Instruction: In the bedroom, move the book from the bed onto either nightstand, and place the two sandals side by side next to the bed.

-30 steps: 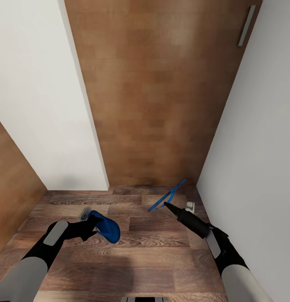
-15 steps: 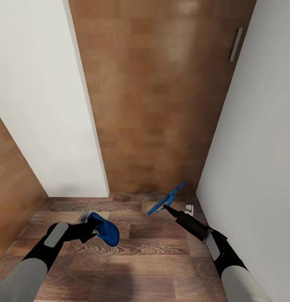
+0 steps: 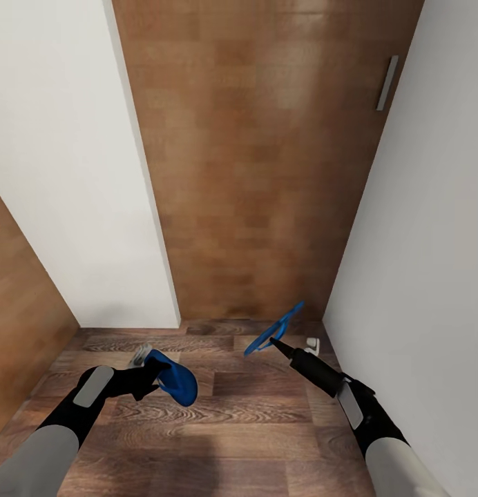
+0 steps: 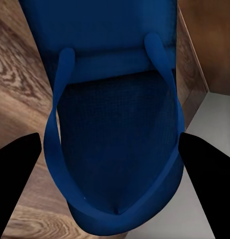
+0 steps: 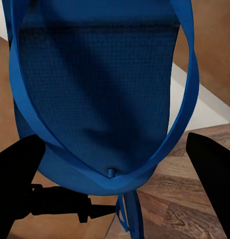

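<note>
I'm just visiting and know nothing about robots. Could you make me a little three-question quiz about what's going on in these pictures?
1. True or false: each claw is carrying a blue sandal.
2. What stands straight ahead of the robot in the head view? A) a bed B) a brown wooden door with a metal handle C) a window
3. Fill in: the floor is made of ____ planks.

Key
1. True: the left claw grips one sandal, and the right claw grips the other sandal.
2. B: the door with its handle sits between white walls.
3. Wood: see the floor.
</note>
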